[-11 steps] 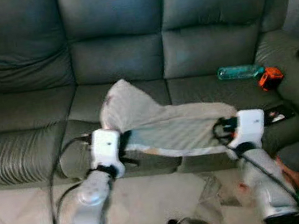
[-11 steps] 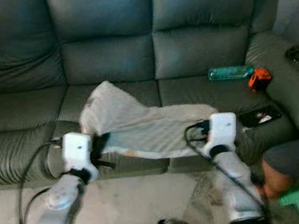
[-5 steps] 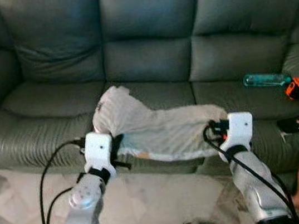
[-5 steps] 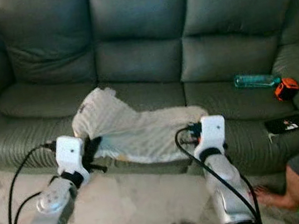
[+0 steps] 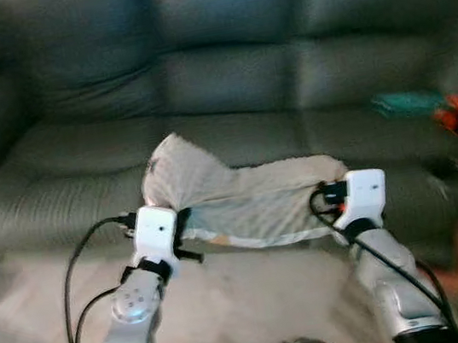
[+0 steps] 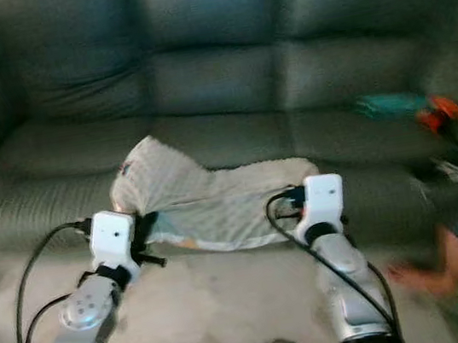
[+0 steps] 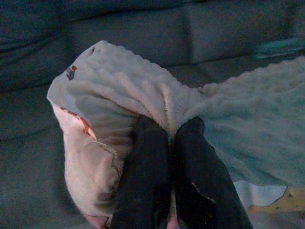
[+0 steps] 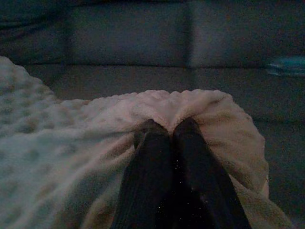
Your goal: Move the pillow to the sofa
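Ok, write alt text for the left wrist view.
The left gripper's two black fingers are pinched shut on a fold of the fuzzy cream pillow, bunching the fabric. Behind it runs the dark green sofa, its back cushions above the seat.

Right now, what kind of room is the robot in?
Most likely a home living room: a dark three-seat sofa spans the view, with pale tiled floor before it. Both grippers, left and right, pinch a fleecy pillow at the seat's front edge.

Teal bottle point(image 5: 400, 103) beside orange object point(image 5: 456, 111)
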